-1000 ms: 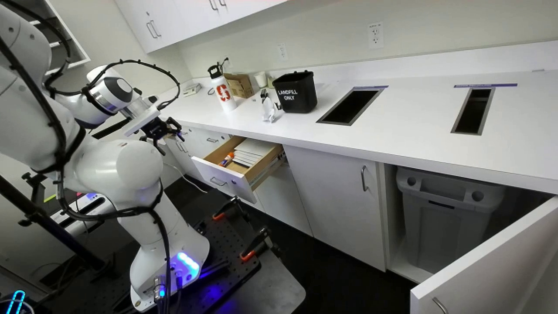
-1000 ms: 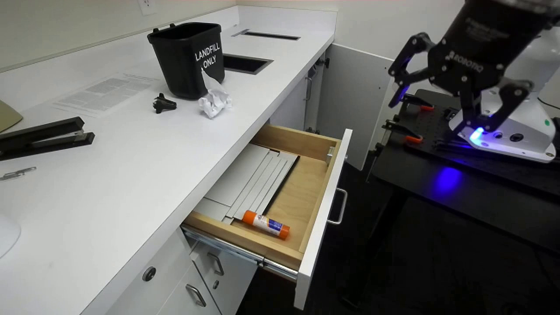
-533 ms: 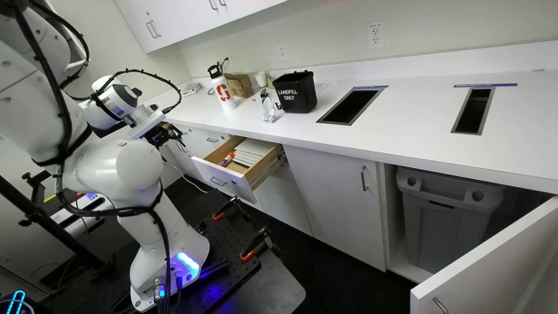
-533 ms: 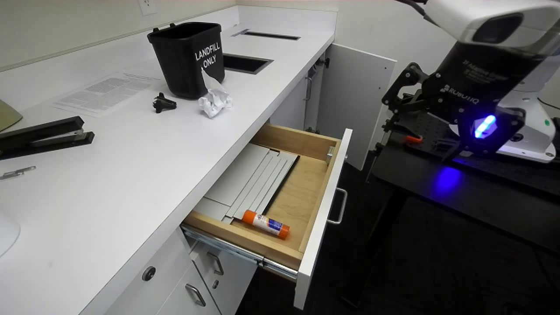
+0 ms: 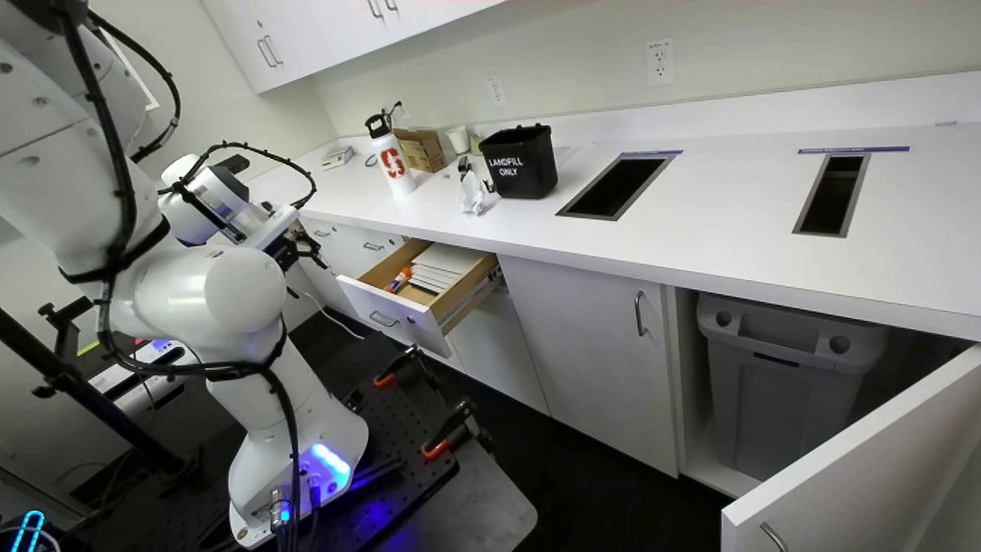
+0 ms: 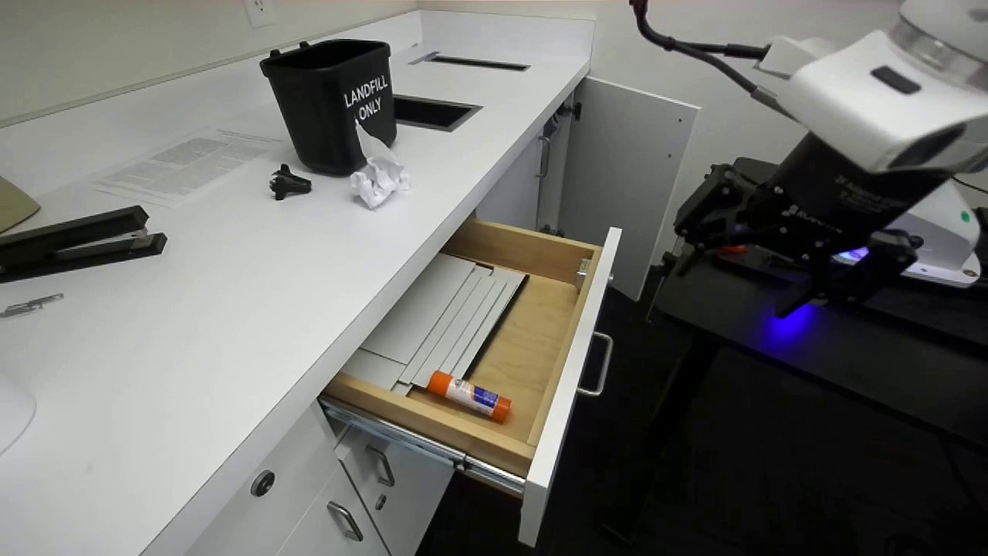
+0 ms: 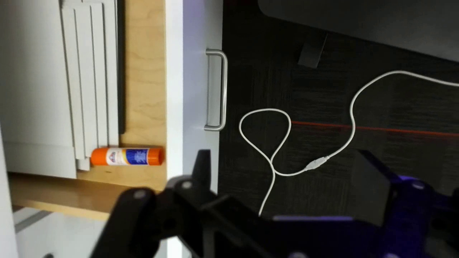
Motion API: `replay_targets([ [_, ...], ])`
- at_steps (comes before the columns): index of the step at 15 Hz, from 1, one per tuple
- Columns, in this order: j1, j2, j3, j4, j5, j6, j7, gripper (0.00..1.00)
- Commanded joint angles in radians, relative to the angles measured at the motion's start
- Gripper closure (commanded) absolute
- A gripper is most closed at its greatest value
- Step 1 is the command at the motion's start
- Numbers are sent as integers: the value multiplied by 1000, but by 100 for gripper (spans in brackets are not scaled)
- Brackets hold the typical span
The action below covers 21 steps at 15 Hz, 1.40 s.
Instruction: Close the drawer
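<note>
White-fronted drawer (image 6: 532, 340) stands open: one handle (image 7: 225, 89), one glue stick (image 7: 127, 156) inside.

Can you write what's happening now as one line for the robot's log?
drawer: pulled open, not yet closed | pincer: open, holding nothing, not touching handle | glue stick: lying inside drawer

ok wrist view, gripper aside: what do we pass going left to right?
pale grey boards → orange-capped glue stick → drawer front's white top edge → metal drawer handle → looped white cable
</note>
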Motion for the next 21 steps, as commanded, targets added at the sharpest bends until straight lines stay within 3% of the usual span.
replay_targets([
  [1, -21, 137, 9, -2, -198, 93, -21, 0],
  [3, -11, 214, -9, 11, -322, 84, -33, 0],
  [4, -1, 140, -1, -8, -239, 66, -8, 0],
  [8, 1, 166, -5, -3, -246, 66, -4, 0],
  [9, 8, 156, -4, -2, -274, 15, 5, 25],
  [10, 14, 162, -5, 5, -311, -11, -6, 26],
  [19, 7, 347, -45, 91, -797, 5, -155, 95],
  [21, 0, 421, -71, 129, -886, 7, -226, 100],
])
